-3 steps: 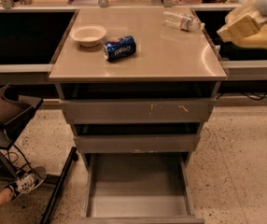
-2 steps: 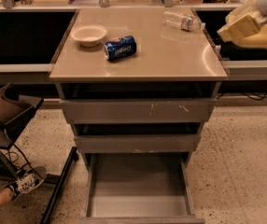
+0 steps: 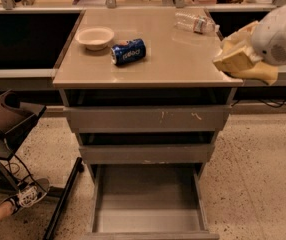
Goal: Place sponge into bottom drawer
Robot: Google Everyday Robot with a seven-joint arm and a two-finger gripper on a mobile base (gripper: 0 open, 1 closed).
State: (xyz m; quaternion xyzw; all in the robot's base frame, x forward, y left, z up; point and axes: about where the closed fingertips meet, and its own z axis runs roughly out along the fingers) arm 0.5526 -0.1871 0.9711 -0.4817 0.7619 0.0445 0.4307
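My gripper (image 3: 235,59) is at the right edge of the cabinet top, at the end of the white arm (image 3: 280,34), its cream pads over the top's right front corner. A yellow foam piece, the sponge (image 3: 258,74), shows under the pads and looks held between them. The bottom drawer (image 3: 148,191) is pulled open low in front of the cabinet, well below and left of the gripper. Its grey floor is bare.
On the cabinet top (image 3: 183,59) lie a blue soda can (image 3: 128,51) on its side, a white bowl (image 3: 95,37) and a clear plastic bottle (image 3: 195,22). The two upper drawers (image 3: 148,118) are closed. A chair base and a person's shoe (image 3: 28,194) are at the left.
The gripper with the yellow piece has moved left and a little down, from beyond the cabinet's right side to over its right front corner. Nothing else has moved.
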